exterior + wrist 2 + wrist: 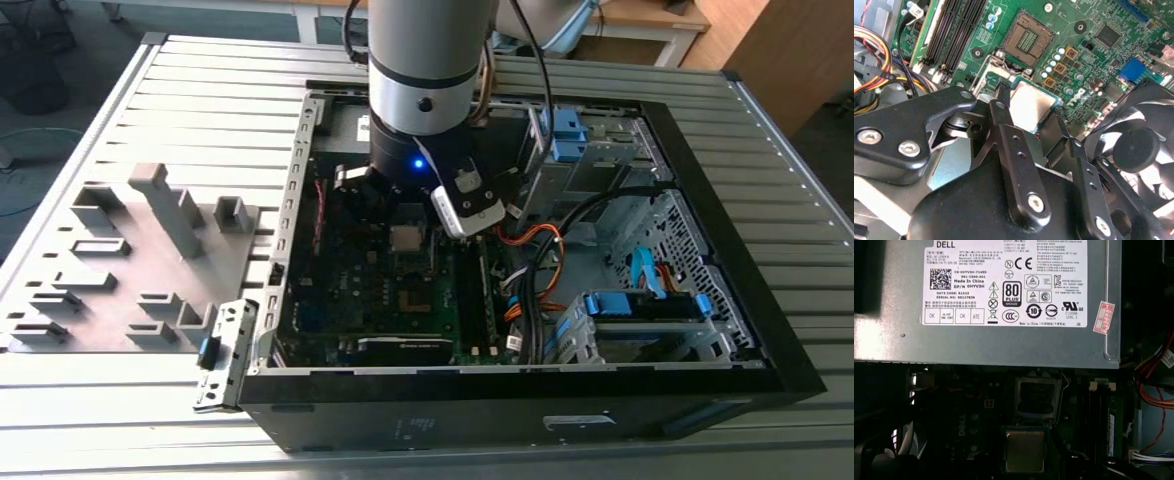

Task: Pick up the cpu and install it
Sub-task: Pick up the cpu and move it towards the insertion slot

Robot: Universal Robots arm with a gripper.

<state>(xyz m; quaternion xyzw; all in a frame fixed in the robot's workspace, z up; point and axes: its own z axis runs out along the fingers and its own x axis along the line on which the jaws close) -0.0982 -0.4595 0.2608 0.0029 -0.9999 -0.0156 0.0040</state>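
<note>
From where I stand, the small, flat, square chip with the dull silvery metal top, the cpu (1030, 102), is pinched by opposite edges in the black two-fingered gripper (1029, 116). It is held over the green motherboard (1081, 62), just beside the empty square socket (1026, 37). One chip, one socket. It looks light, stiff and delicate, so the edges are the place to hold it.
</note>
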